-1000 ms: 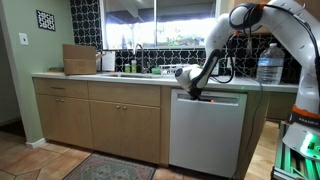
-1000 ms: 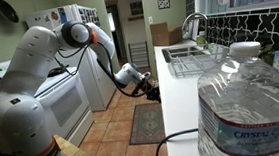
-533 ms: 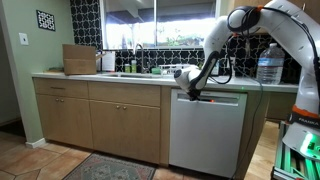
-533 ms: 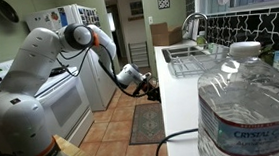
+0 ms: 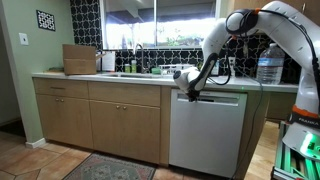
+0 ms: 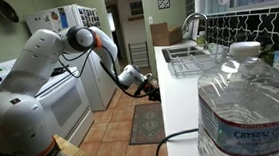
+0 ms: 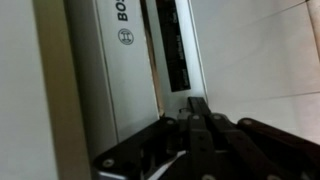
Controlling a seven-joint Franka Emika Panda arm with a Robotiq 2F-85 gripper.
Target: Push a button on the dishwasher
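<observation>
The dishwasher [image 5: 208, 135] is a large silver-grey front under the counter, with a dark control strip [image 5: 220, 98] along its top. My gripper [image 5: 190, 95] is shut and empty, its tip at the strip's end nearest the wooden cabinets. In the wrist view the shut fingers [image 7: 200, 128] point at the dark control strip [image 7: 172, 45] next to the brand panel [image 7: 118, 70]. In an exterior view the gripper [image 6: 153, 91] sits at the counter's front edge; the dishwasher front is hidden there.
Tan wooden cabinets [image 5: 100, 118] stand beside the dishwasher. A sink with faucet [image 5: 138, 62] and a cardboard box [image 5: 80, 59] are on the counter. A large water bottle [image 6: 244, 105] fills the foreground. A white stove [image 6: 66, 99] faces the counter across the tile floor.
The gripper has barely moved; it stays at the control strip. The arm's upper links shift slightly.
</observation>
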